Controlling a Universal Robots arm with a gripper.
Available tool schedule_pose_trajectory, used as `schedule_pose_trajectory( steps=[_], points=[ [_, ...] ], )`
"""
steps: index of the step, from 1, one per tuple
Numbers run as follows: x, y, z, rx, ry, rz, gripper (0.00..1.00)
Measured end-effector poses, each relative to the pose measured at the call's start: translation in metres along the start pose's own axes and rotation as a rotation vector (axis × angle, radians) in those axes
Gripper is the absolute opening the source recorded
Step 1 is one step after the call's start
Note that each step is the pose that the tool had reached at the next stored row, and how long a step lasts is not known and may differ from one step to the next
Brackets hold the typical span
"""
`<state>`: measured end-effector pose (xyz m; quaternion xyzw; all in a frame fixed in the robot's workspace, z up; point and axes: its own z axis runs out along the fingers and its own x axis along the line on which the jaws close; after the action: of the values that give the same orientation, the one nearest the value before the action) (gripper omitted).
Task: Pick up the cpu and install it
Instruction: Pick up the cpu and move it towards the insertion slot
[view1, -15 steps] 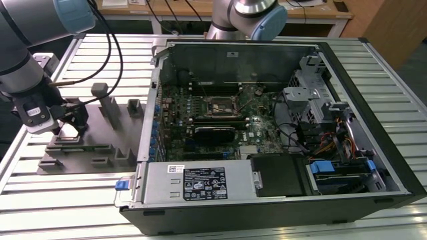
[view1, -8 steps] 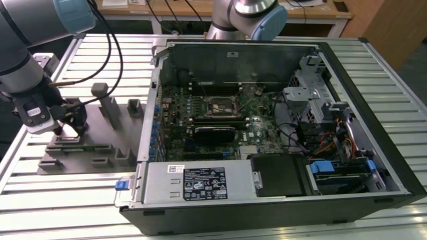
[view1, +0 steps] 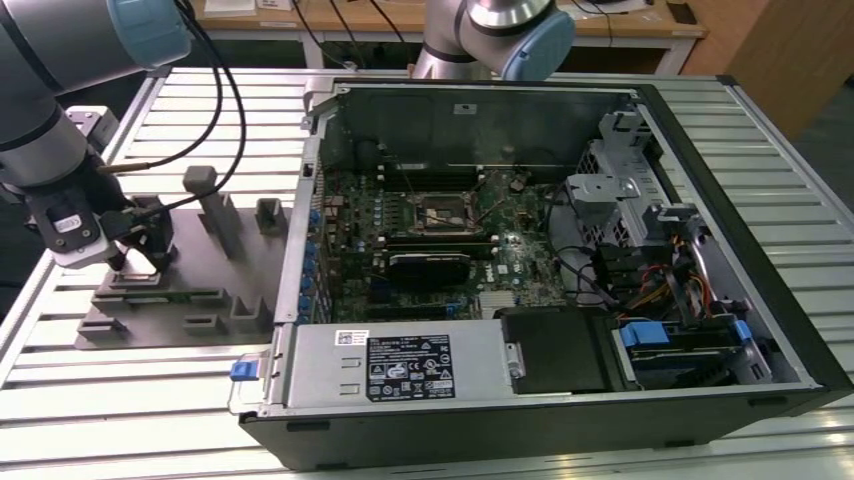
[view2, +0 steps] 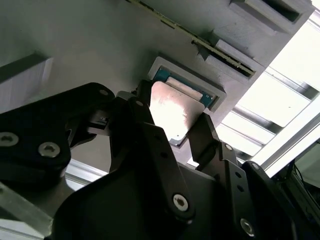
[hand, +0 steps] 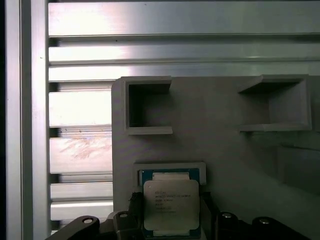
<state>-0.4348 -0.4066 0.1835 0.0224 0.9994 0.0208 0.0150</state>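
Note:
The cpu (hand: 171, 202), a small square chip with a pale silver top, sits between my gripper's two black fingers, which press on its opposite edges. It hangs slightly tilted just over a pocket (hand: 170, 175) of the grey fixture plate (hand: 225, 150). In the second wrist view the cpu (view2: 172, 112) shows between one finger (view2: 142, 117) and the other (view2: 204, 134). In the exterior view my gripper (view1: 127, 262) is low over the fixture plate (view1: 187, 305) at that view's left, apart from the open computer case (view1: 747, 330). The black socket frame (view1: 447, 213) lies on the motherboard inside.
Upright grey blocks (view1: 214, 215) stand on the fixture plate beside my gripper. Cables (view1: 227, 110) hang from the arm over the slatted metal table (view1: 134, 400). The case's power supply (view1: 400, 365) and drive bays (view1: 667, 340) line its near side.

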Motion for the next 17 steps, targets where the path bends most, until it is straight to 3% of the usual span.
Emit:
schedule_pose_trajectory(
  steps=[11, 17],
  points=[
    [-0.0004, 0.0006, -0.0134, -0.0002, 0.0000, 0.000, 0.54],
    [-0.0004, 0.0007, -0.0146, -0.0010, 0.0002, -0.005, 0.54]
  ],
)
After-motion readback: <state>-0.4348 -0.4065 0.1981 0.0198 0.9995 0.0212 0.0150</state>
